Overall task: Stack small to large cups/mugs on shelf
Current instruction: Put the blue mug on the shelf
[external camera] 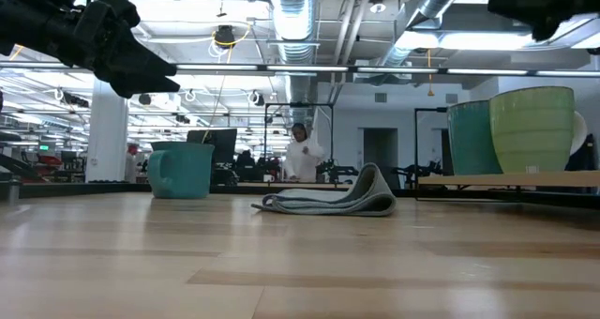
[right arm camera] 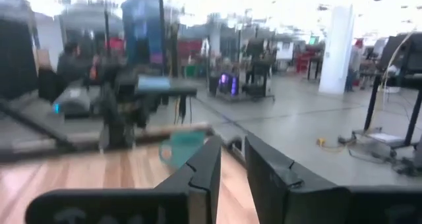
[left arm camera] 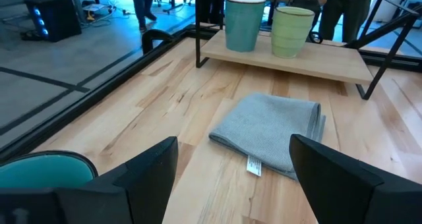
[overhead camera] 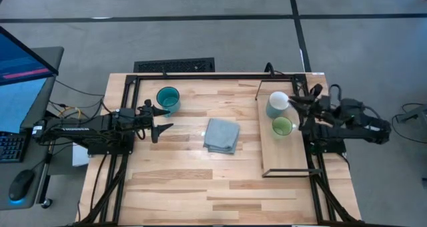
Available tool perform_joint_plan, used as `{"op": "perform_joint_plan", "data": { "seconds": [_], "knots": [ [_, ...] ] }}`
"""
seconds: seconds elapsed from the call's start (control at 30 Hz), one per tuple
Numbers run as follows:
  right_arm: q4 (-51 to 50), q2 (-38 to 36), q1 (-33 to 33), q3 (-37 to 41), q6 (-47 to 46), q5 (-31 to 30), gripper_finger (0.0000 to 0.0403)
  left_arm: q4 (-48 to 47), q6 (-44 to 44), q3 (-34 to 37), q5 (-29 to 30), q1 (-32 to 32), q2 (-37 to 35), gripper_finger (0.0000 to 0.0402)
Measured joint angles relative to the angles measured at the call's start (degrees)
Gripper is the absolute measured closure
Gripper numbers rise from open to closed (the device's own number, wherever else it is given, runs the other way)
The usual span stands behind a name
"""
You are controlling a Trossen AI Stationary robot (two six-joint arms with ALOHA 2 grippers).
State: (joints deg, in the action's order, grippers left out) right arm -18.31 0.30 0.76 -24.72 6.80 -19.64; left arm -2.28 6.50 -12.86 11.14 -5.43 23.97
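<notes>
Left gripper [overhead camera: 162, 119] wide open, empty, beside one teal mug [overhead camera: 168, 99] on the bench [overhead camera: 173, 180]; right gripper [overhead camera: 299, 110] nearly closed, empty, by the shelf [overhead camera: 285, 153]; two mugs on shelf: teal [overhead camera: 277, 104], green [overhead camera: 282, 126]; one grey cloth [overhead camera: 221, 135] mid-bench

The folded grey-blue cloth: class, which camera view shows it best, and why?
The left wrist view: the cloth fills mid-frame, its folds and tag visible. The high view shows its place mid-table, only small. The low view shows it edge-on. The right wrist view misses it.
</notes>
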Motion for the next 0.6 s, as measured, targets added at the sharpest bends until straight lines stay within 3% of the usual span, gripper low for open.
{"op": "perform_joint_plan", "data": {
  "seconds": [0.23,0.6],
  "knots": [
    [9.9,-0.2,0.1,6.7,4.1,-0.1,0.0310,0.0,0.0,0.0,0.1,0.0,0.0,0.0120],
    [15.5,-0.1,0.1,14.4,-0.3,0.0,0.0310,-0.2,0.1,0.0,0.1,0.0,0.0,0.0120]
  ]
}}
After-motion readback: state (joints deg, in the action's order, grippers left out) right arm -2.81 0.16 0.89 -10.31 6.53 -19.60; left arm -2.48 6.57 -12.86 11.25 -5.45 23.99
